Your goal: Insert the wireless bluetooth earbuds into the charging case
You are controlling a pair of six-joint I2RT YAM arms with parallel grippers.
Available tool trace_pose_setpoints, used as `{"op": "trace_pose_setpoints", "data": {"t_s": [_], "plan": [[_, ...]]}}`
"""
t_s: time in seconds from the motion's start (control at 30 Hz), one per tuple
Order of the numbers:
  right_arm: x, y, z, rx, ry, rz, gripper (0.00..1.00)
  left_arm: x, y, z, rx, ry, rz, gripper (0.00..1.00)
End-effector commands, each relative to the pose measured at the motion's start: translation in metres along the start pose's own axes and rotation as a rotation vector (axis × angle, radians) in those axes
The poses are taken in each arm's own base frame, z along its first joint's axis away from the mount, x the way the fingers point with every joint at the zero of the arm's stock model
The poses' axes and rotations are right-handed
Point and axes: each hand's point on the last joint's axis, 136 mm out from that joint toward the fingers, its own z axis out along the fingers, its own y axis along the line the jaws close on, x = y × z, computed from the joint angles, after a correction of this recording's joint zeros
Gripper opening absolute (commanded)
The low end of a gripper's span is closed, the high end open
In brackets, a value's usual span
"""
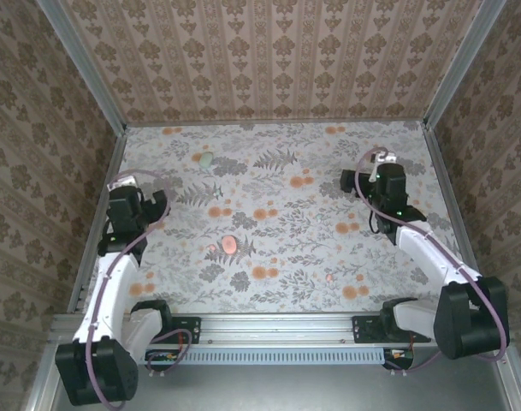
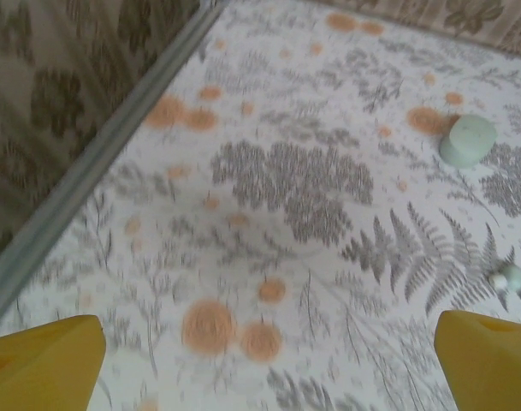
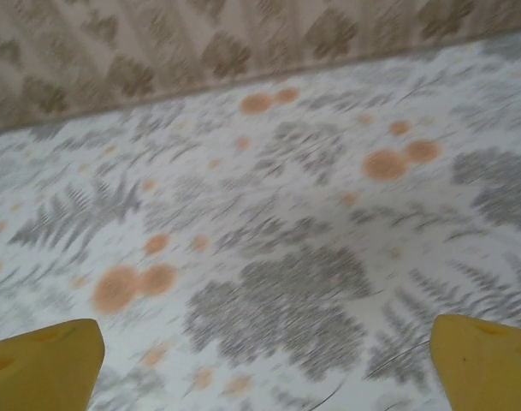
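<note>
Three papered walls (image 1: 269, 60) box in the floral table (image 1: 311, 248); left claw (image 2: 269, 364) and right claw (image 3: 269, 364) hover well above it, spread wide, empty.

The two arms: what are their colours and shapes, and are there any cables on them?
Both the left arm and the right arm have white rounded links between bulky black joints. A mauve cable loops along each. The fingers are bright yellow blocks.
</note>
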Motion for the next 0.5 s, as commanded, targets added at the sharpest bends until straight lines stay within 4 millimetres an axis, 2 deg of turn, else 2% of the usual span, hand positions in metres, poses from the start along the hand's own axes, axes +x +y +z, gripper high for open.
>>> {"op": "trace_pose_setpoints", "data": {"t_s": [0.0, 0.07, 0.17, 0.33, 0.47], "plan": [[0.057, 0.034, -0.014, 0.002, 0.228, -0.048, 0.96, 0.056, 0.002, -0.019, 0.023, 0.267, -0.128, 1.0], [0.073, 0.075, -0.021, -0.073, 0.28, -0.096, 0.95, 0.065, -0.003, -0.022, 0.054, 0.313, -0.143, 1.0], [0.098, 0.126, -0.032, -0.152, 0.351, -0.163, 0.92, 0.079, -0.008, -0.025, 0.079, 0.382, -0.167, 1.0], [0.143, 0.196, -0.045, -0.191, 0.47, -0.289, 0.86, 0.1, -0.013, -0.023, 0.079, 0.552, -0.17, 1.0], [0.177, 0.248, -0.053, -0.276, 0.55, -0.354, 0.84, 0.1, -0.015, -0.024, 0.082, 0.554, -0.16, 1.0]]}}
